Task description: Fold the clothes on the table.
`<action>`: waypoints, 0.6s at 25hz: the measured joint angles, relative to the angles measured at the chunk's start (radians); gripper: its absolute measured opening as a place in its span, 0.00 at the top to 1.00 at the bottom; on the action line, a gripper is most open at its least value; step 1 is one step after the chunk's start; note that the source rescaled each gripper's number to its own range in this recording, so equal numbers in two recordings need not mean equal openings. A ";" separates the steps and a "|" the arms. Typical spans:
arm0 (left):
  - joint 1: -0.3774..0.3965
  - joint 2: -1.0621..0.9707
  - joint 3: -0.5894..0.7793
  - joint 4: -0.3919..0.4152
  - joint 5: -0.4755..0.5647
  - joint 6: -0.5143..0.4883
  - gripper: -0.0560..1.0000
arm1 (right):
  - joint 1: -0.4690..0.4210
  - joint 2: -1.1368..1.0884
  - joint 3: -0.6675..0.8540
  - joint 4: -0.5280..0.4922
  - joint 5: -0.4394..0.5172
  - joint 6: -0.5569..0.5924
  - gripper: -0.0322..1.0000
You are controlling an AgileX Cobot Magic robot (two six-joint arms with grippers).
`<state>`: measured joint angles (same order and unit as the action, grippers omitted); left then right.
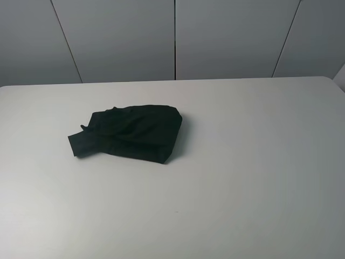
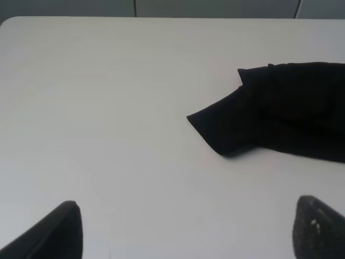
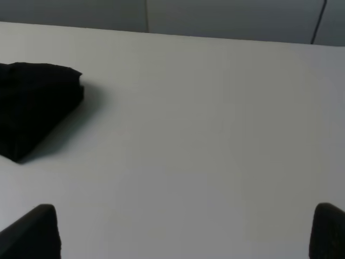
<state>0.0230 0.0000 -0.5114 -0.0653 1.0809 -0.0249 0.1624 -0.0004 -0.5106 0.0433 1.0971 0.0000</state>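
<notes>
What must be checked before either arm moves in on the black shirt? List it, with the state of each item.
1. Left gripper open: ok, fingertips stand wide apart.
2. Right gripper open: ok, fingertips wide apart.
3. Both grippers empty: ok, nothing between the fingertips.
4. Shirt free of the arms: ok, it lies alone on the table, left of centre in the high view.
5. Shirt laid flat for folding: not ok, it is bunched, one sleeve sticking out.
6. Printed side up: cannot tell, no print shows.

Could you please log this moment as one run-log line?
shirt: bunched on table | left gripper: open, clear | right gripper: open, clear
</notes>
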 joint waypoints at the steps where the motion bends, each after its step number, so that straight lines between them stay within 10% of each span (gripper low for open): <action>1: 0.009 0.000 0.000 0.000 0.000 0.000 0.00 | -0.014 0.000 0.000 0.000 0.000 0.000 0.00; 15: 0.016 0.000 0.000 0.000 0.000 0.000 0.00 | -0.130 0.000 0.000 0.044 0.000 -0.075 0.00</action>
<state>0.0386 0.0000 -0.5114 -0.0653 1.0809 -0.0249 0.0322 -0.0004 -0.5106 0.0872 1.0971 -0.0753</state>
